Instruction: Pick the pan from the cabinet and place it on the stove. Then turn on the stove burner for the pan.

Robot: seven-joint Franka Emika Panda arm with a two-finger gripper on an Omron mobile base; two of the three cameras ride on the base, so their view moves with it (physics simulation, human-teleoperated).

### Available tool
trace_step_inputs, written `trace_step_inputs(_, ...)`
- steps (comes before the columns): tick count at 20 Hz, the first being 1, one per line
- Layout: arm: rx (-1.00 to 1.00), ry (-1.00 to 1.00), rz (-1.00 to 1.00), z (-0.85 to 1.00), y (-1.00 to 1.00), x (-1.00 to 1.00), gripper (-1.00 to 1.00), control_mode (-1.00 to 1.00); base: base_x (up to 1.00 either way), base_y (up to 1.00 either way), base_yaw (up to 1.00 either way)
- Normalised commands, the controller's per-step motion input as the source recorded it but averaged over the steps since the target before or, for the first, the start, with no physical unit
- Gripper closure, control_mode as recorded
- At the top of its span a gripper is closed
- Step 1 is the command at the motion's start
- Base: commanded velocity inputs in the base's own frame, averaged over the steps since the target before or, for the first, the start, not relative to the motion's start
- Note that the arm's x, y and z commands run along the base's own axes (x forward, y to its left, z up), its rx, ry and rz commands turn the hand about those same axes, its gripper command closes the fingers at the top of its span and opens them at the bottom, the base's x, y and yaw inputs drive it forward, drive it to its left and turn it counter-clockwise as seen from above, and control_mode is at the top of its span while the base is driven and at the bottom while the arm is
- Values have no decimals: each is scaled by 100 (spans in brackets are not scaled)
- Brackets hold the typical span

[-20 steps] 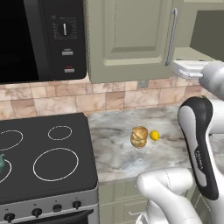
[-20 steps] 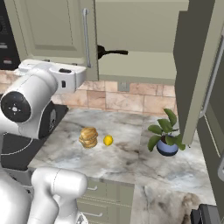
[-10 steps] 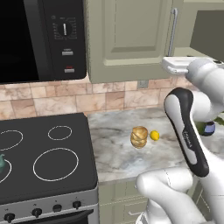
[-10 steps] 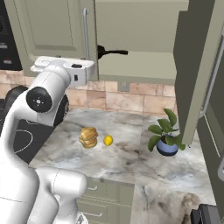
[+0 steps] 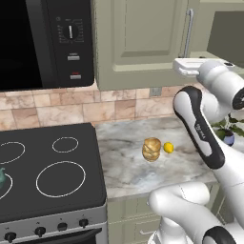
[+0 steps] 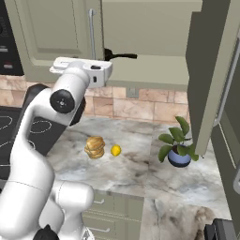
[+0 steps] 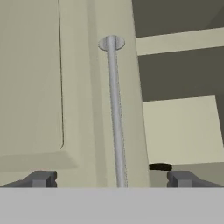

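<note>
The sage-green upper cabinet (image 6: 56, 33) has its left door shut and its right door (image 6: 211, 70) swung open. On its lower shelf only the pan's black handle (image 6: 123, 55) shows; the round body is hidden. A dark sliver of the pan (image 7: 160, 166) peeks over the shelf edge. My gripper (image 7: 111, 179) is open and empty, raised in front of the shut door, with that door's silver bar handle (image 7: 114, 113) between its fingertips (image 7: 41, 178). The hand (image 5: 188, 66) (image 6: 77, 65) is level with the cabinet's bottom. The black stove (image 5: 47, 167) lies lower left, with its large ring burner (image 5: 61, 178).
A black microwave (image 5: 43, 43) hangs above the stove. A teal kettle (image 5: 2, 176) stands at the stove's left edge. On the marble counter (image 5: 128, 167) lie a round bun (image 5: 151, 148) and a lemon (image 5: 168, 147). A potted plant (image 6: 176, 145) stands under the open door.
The arm has straightened and lifted the hand up and forward toward the cabinet's shut left door. The fingers have stayed wide apart.
</note>
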Motion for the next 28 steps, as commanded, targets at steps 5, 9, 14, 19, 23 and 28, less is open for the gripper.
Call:
trace_step_inputs(5, 0, -7, 0, -7, -2, 37, -100, -100, 0, 0, 0)
trace_step_inputs(9, 0, -4, 0, -2, 0, 25, -100, -100, 0, 0, 0)
trace_step_inputs(14, 0, -1, 0, -5, 0, 25, -100, -100, 0, 0, 0)
trace_step_inputs(19, 0, 0, 0, -12, 1, 27, -100, -100, 0, 0, 0)
trace_step_inputs(23, 0, 0, 0, -15, 13, 30, 100, -100, 0, 0, 0)
trace_step_inputs(28, 0, 0, 0, -6, 10, 23, 100, -100, 0, 0, 0)
